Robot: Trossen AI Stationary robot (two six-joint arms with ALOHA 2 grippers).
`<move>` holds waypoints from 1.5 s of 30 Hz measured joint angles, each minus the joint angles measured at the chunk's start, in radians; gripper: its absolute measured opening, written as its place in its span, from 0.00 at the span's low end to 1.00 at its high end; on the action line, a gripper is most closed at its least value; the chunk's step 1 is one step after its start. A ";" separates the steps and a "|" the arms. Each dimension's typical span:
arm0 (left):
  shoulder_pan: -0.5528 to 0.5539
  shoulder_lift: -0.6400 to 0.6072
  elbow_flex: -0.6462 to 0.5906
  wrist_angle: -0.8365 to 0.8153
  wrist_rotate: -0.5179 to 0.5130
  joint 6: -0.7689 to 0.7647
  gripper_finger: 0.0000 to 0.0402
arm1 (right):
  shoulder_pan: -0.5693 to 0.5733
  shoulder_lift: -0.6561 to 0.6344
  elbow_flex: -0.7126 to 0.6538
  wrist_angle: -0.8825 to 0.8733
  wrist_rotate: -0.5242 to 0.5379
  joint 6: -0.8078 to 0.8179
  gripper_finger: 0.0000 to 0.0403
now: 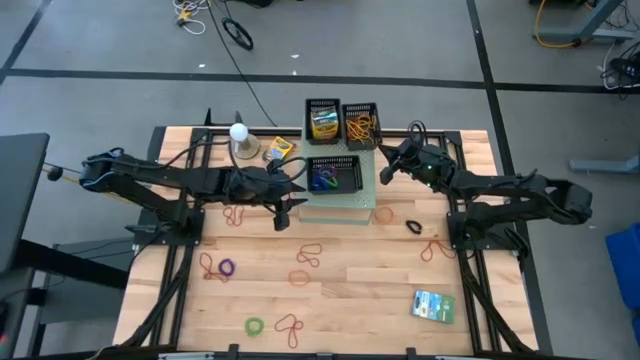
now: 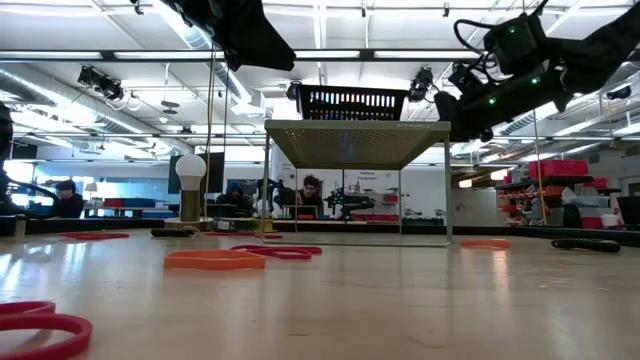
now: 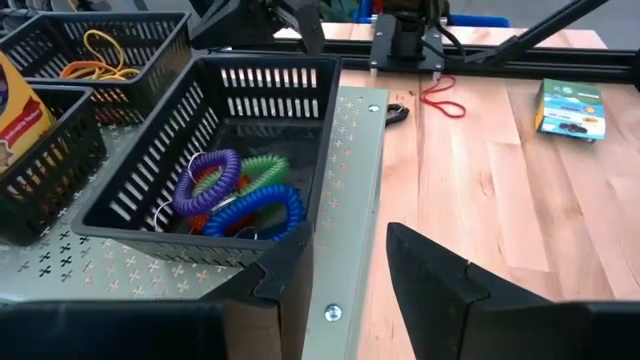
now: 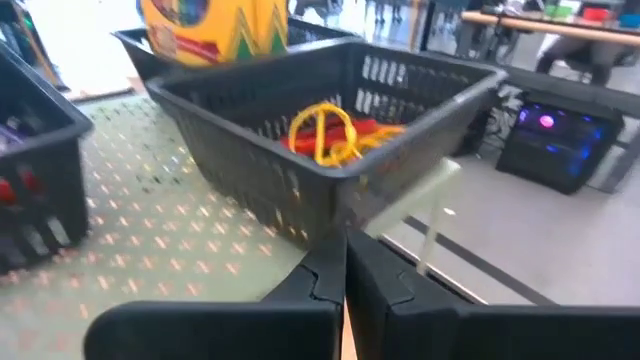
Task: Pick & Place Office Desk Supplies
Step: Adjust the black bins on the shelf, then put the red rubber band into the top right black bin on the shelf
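Wood-slat tabletop point(image 1: 350, 290) under you, pale and smooth, with a perforated metal riser point(image 1: 340, 205) at its back carrying three black mesh baskets. Take the riser as your landmark.

The supplies are split. In the front basket point(image 3: 235, 150) on the riser lie coiled bands point(image 3: 240, 195), purple, green and blue, springy and looped. The back right basket point(image 4: 330, 110) holds thin yellow and orange bands point(image 4: 325, 130); the back left one holds a crayon box point(image 1: 322, 125). Another crayon box point(image 1: 280, 151) lies just left of the riser. Thin rubber bands point(image 1: 305, 268) are scattered on the wood in front of the riser, and a flat packet point(image 1: 434, 306) lies well to its front right.

Your left gripper point(image 1: 283, 212) sits at the riser's front left corner with its jaws parted and nothing between them. Your right gripper point(image 4: 345, 275) hangs by the riser's right back corner, jaws clenched on nothing.

Watch these risks:
- The left fingers are close to the riser's edge and the basket wall; a careless move could knock the light basket and shift it.
- Flat, limp bands are likely to slip from a pinch or snag on the mesh.
- The white ball on its base point(image 1: 240, 140), left of the riser, could tip if an arm brushes it.
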 joint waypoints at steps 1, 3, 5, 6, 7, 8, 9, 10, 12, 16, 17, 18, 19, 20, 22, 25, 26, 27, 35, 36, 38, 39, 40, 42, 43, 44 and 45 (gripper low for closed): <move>-0.001 0.000 0.000 0.000 0.000 -0.001 0.34 | 0.000 0.007 0.000 0.019 -0.019 0.000 0.02; -0.001 0.000 0.000 0.000 0.000 -0.004 0.34 | 0.000 0.017 0.000 0.047 -0.043 0.000 0.02; -0.001 0.000 0.000 0.000 0.000 -0.008 0.34 | 0.001 0.020 0.000 0.068 -0.055 0.000 0.02; -0.001 0.000 0.000 0.000 0.000 -0.010 0.34 | 0.001 0.020 0.000 0.074 -0.061 0.000 0.02; -0.001 0.000 0.000 -0.001 0.000 -0.012 0.34 | 0.001 0.020 0.000 0.077 -0.067 0.000 0.02; -0.001 0.000 0.000 -0.001 0.000 -0.013 0.34 | 0.001 0.019 0.000 0.077 -0.072 0.000 0.02; -0.001 0.000 0.000 -0.002 0.002 -0.013 0.34 | 0.001 0.019 0.000 0.076 -0.080 0.000 0.02; -0.002 0.000 0.000 -0.002 0.004 -0.014 0.34 | 0.001 0.019 0.000 0.075 -0.089 -0.001 0.02; -0.002 0.000 0.000 -0.002 0.003 -0.015 0.34 | 0.001 0.015 0.000 0.065 -0.113 0.000 0.02; -0.002 0.000 0.000 -0.002 0.004 -0.022 0.34 | 0.018 -0.034 0.000 -0.029 -0.129 -0.001 0.02; -0.002 0.000 0.000 -0.002 0.009 -0.022 0.34 | 0.025 -0.055 0.000 -0.056 -0.129 -0.002 0.02; -0.002 0.000 0.000 -0.002 0.018 -0.022 0.34 | 0.032 -0.077 0.000 -0.077 -0.130 -0.003 0.02; -0.002 0.000 0.000 -0.002 0.027 -0.021 0.34 | 0.040 -0.102 0.000 -0.095 -0.129 -0.003 0.02; -0.002 0.000 0.000 -0.002 0.037 -0.020 0.34 | 0.049 -0.127 0.000 -0.116 -0.129 -0.003 0.02; -0.001 0.000 0.000 -0.002 0.053 -0.018 0.34 | 0.069 -0.182 0.000 -0.160 -0.129 -0.003 0.02; -0.002 0.000 0.000 -0.002 0.067 -0.022 0.34 | 0.112 -0.262 0.000 -0.249 -0.111 0.005 0.02; -0.003 0.000 0.000 -0.002 0.068 -0.027 0.34 | 0.132 -0.288 0.000 -0.282 -0.097 0.013 0.02; -0.008 0.000 0.000 -0.004 0.068 -0.031 0.34 | 0.152 -0.310 0.000 -0.314 -0.085 0.023 0.02; -0.078 0.037 0.001 -0.042 0.089 -0.047 0.23 | 0.357 -0.453 0.000 -0.488 0.049 0.084 0.02; -0.095 0.044 0.002 -0.070 0.085 -0.053 0.21 | 0.386 -0.461 -0.001 -0.500 0.071 0.103 0.02; -0.136 0.057 0.001 -0.119 0.066 -0.088 0.17 | 0.449 -0.464 -0.015 -0.494 0.113 0.120 0.02; -0.161 0.064 0.001 -0.140 0.044 -0.115 0.14 | 0.476 -0.464 -0.024 -0.496 0.136 0.117 0.02; -0.187 0.069 0.001 -0.161 0.014 -0.143 0.12 | 0.499 -0.464 -0.030 -0.491 0.154 0.109 0.02; -0.242 0.078 0.001 -0.212 -0.049 -0.206 0.10 | 0.538 -0.464 -0.039 -0.462 0.174 0.103 0.02; -0.269 0.081 0.001 -0.241 -0.081 -0.243 0.09 | 0.553 -0.464 -0.046 -0.438 0.176 0.102 0.02; -0.294 0.086 0.001 -0.273 -0.111 -0.294 0.09 | 0.567 -0.464 -0.052 -0.420 0.176 0.102 0.02; -0.317 0.091 0.001 -0.304 -0.136 -0.359 0.09 | 0.580 -0.464 -0.060 -0.395 0.176 0.101 0.02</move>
